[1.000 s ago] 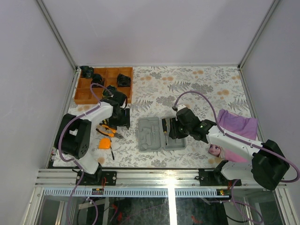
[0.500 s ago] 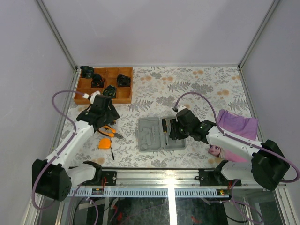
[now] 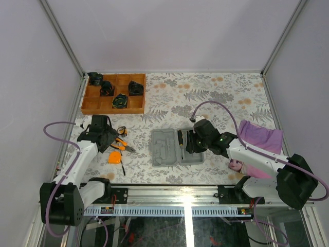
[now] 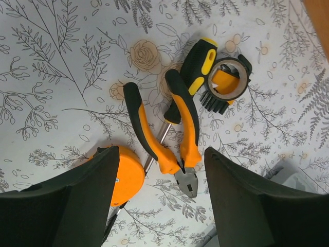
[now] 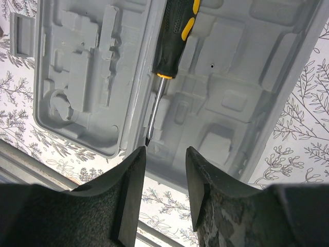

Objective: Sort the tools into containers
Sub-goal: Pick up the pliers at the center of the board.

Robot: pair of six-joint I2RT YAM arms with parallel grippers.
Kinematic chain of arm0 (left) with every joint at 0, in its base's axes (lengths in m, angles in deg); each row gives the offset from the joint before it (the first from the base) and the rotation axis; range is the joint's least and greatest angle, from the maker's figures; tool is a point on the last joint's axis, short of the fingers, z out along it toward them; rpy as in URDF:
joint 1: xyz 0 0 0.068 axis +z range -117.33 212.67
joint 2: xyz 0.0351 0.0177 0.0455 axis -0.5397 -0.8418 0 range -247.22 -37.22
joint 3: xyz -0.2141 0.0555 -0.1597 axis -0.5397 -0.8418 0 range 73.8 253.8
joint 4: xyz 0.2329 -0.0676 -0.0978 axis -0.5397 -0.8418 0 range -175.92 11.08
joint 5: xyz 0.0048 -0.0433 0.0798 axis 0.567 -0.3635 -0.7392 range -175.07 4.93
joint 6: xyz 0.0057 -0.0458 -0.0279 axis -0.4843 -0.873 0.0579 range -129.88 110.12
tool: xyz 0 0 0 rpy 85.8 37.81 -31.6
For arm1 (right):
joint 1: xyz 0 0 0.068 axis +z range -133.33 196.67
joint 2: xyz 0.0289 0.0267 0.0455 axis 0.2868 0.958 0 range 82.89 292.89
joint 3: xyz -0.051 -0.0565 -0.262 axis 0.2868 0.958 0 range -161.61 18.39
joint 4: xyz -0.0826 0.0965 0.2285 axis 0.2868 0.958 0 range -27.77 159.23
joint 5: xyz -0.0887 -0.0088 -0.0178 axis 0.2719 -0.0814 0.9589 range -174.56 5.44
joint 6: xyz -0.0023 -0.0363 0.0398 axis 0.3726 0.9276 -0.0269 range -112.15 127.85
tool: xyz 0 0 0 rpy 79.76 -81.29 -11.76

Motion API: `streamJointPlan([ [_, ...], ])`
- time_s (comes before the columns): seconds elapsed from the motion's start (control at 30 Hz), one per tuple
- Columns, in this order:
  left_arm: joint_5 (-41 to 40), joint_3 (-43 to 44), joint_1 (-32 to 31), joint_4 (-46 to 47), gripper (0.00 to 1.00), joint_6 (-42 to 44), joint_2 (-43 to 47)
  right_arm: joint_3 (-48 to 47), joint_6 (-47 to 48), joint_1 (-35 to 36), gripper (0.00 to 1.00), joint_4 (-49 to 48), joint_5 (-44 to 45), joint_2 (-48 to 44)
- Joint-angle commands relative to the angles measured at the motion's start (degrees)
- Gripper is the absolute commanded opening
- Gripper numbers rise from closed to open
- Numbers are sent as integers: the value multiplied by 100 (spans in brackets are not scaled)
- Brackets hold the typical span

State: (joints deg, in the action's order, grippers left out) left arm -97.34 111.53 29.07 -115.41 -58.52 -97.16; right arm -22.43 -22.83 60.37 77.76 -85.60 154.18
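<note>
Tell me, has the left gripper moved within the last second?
Yes, the left gripper went leftward and nearer, away from the orange wooden compartment tray.

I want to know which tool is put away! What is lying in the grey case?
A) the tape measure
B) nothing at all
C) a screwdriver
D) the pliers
C: a screwdriver lies inside the open case, along its middle ridge, while the pliers and tape measure lie outside it.
</note>
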Motion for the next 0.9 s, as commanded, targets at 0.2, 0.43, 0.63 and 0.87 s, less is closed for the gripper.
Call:
streamJointPlan([
  [0.2, 110, -346, 204, 566, 64, -51, -287, 8, -59, -29, 44, -96, 104, -187],
  [0.43, 101, -477, 305, 829, 57, 25, -461, 45, -80, -32, 44, -90, 145, -258],
  [0.63, 94, -472, 355, 1091, 49, 123, -691, 82, -83, -29, 44, -32, 243, -385],
  [0.87, 14, -485, 365, 1284, 34, 210, -897, 83, -82, -31, 44, -2, 262, -387],
])
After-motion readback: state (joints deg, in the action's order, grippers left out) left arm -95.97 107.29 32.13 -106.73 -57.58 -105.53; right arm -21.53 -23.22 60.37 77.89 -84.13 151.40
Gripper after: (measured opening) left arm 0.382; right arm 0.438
